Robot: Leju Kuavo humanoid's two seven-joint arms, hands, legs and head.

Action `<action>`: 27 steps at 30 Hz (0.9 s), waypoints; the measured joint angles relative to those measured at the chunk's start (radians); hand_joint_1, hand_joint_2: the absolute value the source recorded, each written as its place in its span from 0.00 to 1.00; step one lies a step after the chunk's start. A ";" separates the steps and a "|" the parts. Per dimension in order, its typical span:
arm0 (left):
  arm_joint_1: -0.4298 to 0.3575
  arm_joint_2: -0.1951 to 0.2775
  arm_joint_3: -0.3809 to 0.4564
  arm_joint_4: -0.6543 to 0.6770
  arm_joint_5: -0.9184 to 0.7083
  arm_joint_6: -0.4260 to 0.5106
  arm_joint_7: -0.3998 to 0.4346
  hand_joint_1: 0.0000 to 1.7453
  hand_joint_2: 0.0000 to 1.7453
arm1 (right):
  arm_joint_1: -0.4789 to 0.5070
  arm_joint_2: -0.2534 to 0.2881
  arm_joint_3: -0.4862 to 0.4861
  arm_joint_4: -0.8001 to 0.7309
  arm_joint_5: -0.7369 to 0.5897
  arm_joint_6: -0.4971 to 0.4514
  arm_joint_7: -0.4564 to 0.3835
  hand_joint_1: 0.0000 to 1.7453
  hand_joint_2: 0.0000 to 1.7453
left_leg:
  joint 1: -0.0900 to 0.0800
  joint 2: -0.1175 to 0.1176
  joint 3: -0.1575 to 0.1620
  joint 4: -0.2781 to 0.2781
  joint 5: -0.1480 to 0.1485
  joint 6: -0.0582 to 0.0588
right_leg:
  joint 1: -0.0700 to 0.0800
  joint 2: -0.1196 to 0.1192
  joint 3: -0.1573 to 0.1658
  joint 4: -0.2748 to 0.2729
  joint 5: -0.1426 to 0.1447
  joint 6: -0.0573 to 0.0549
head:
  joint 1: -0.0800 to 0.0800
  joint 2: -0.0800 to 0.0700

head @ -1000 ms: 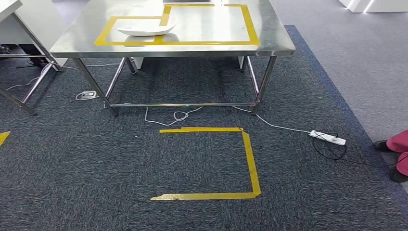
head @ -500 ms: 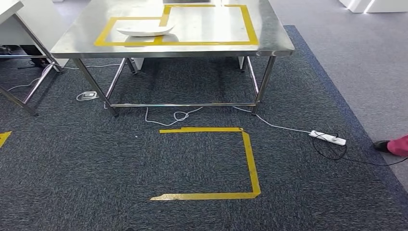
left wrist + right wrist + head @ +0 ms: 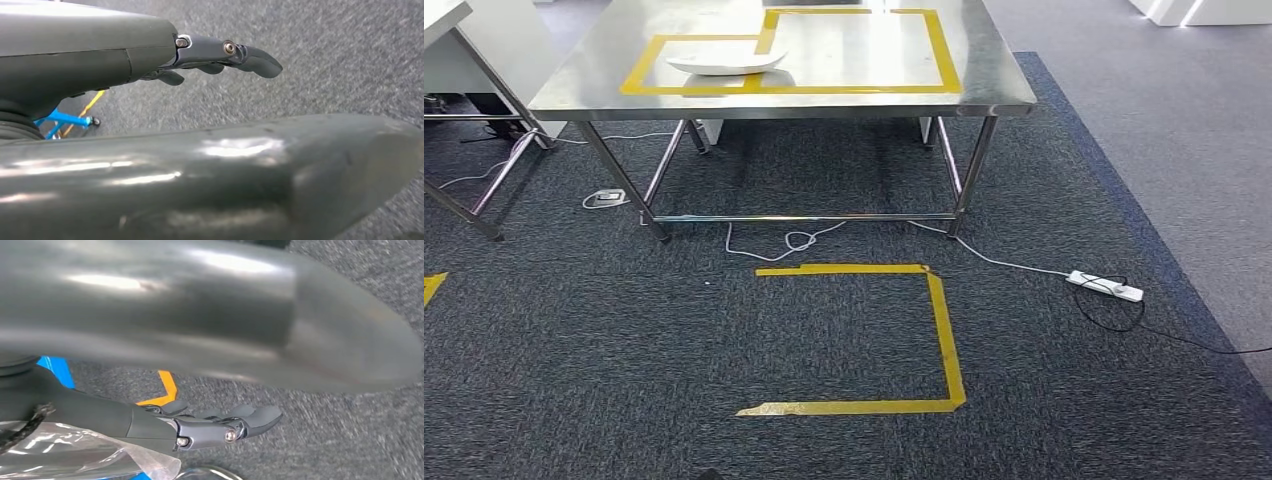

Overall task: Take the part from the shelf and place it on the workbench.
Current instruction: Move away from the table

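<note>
We're facing the stainless-steel workbench [image 3: 984, 95] at the top of the head view, w/ yellow tape outlines on its top. A white shallow dish-shaped part [image 3: 727, 62] sits in the upper left of the frame, on the bench top and across the left tape outline. So we judge the placing looks done, or that this piece is from another run; we can't tell which. No shelf in the frame.

Our left hand [image 3: 220, 55] hangs over grey carpet, fingers loosely extended, nothing in them. Our right hand [image 3: 220, 427] likewise: fingers slightly curled, apart, holding nothing; clear plastic film [image 3: 80, 455] lies close by it.

On the floor: a yellow tape bracket [image 3: 944, 340] at centre, a white power strip [image 3: 1105, 287] at right w/ cables.

If another part is due, we reckon everything's left: turn to the shelf, grasp, carry back.
</note>
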 joint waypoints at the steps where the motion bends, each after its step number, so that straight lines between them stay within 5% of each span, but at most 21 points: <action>1: 0.003 0.003 -0.010 0.000 0.018 -0.004 0.010 0.00 0.00 | -0.007 0.000 -0.007 0.010 0.006 0.008 0.000 0.00 0.00 | 0.000 0.000 0.000 0.000 0.000 0.000 | 0.000 0.000 0.000 0.000 0.000 0.000 | 0.000 0.000; 14: 0.051 0.037 -0.090 0.013 0.144 0.046 0.062 0.00 0.00 | 0.008 0.000 0.004 0.031 0.048 0.040 0.054 0.00 0.00 | 0.000 0.000 -0.003 0.000 0.000 0.000 | 0.000 0.000 -0.003 0.000 0.000 0.000 | 0.000 0.000; 18: 0.054 0.041 -0.091 0.021 0.155 0.059 0.064 0.00 0.00 | 0.009 0.001 0.009 0.030 0.092 0.068 0.033 0.00 0.00 | 0.001 0.001 -0.001 -0.012 0.014 0.021 | -0.002 -0.002 -0.003 -0.008 0.007 0.018 | -0.001 0.000; 20: 0.054 0.042 -0.092 0.024 0.159 0.064 0.064 0.00 0.00 | 0.007 0.001 0.009 0.030 0.106 0.078 0.020 0.00 0.00 | 0.009 0.002 -0.001 -0.031 0.031 0.031 | 0.000 0.000 -0.026 0.041 -0.035 0.022 | 0.003 0.000; 22: 0.055 0.043 -0.093 0.029 0.160 0.066 0.065 0.00 0.00 | 0.006 0.001 0.009 0.030 0.112 0.082 0.014 0.00 0.00 | 0.011 0.003 -0.008 -0.033 0.037 0.032 | -0.004 0.001 -0.079 0.171 -0.113 0.027 | 0.006 0.000; 24: 0.057 0.044 -0.093 0.035 0.160 0.066 0.066 0.00 0.00 | 0.006 0.001 0.009 0.030 0.117 0.083 0.010 0.00 0.00 | 0.012 -0.001 -0.014 -0.032 0.040 0.027 | -0.010 0.000 -0.111 0.272 -0.156 0.035 | 0.006 0.000; 25: 0.057 0.044 -0.093 0.038 0.160 0.064 0.067 0.00 0.00 | 0.006 0.001 0.008 0.030 0.121 0.083 0.007 0.00 0.00 | 0.014 -0.005 -0.016 -0.031 0.042 0.023 | -0.013 0.000 -0.101 0.268 -0.149 0.038 | 0.006 0.000; 27: 0.055 0.046 -0.093 0.043 0.160 0.053 0.070 0.00 0.00 | 0.005 0.001 0.007 0.030 0.135 0.083 -0.005 0.00 0.00 | 0.019 -0.019 -0.020 -0.022 0.041 0.011 | -0.022 0.011 -0.022 0.147 -0.097 0.045 | 0.006 0.000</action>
